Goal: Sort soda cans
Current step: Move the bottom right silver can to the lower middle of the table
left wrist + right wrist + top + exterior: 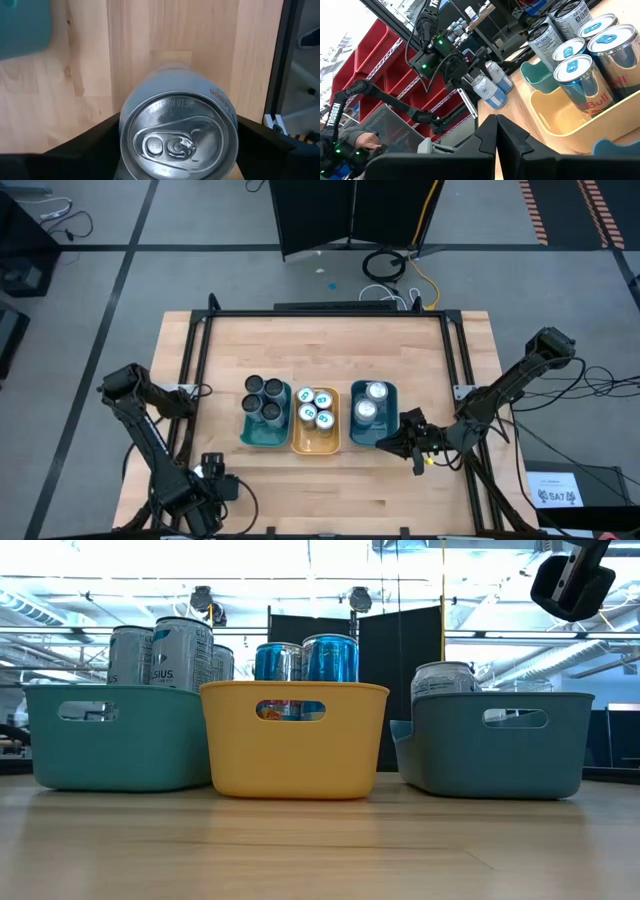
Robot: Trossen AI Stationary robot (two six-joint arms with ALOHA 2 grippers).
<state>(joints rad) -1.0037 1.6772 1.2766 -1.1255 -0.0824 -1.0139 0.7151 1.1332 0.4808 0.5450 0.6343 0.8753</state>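
Observation:
Three trays stand side by side at mid-table. The teal tray (250,432) holds several dark-topped cans (263,398). The orange tray (315,445) holds several cans with blue-green tops (315,408). The blue tray (385,392) holds two silver-topped cans (371,402). My left gripper (212,472) is near the table's near edge, left of the teal tray, shut on a silver can (177,135). My right gripper (402,442) hovers by the blue tray's near right corner, its fingers shut (496,125) on nothing. My left gripper pinches the silver can between its two fingers (85,145), one on each side wall (125,120). The fingers run along the can's length, and its tabbed top end (175,145) faces back toward the wrist. In the right wrist view the can (487,90) hangs tilted, lifted clear.
A black metal frame (320,312) borders the table's far, left and right sides. Bare wood lies beyond the trays toward the far edge and in front of them. A red shelf rack (385,75) and a person's hand (367,140) show beyond the table.

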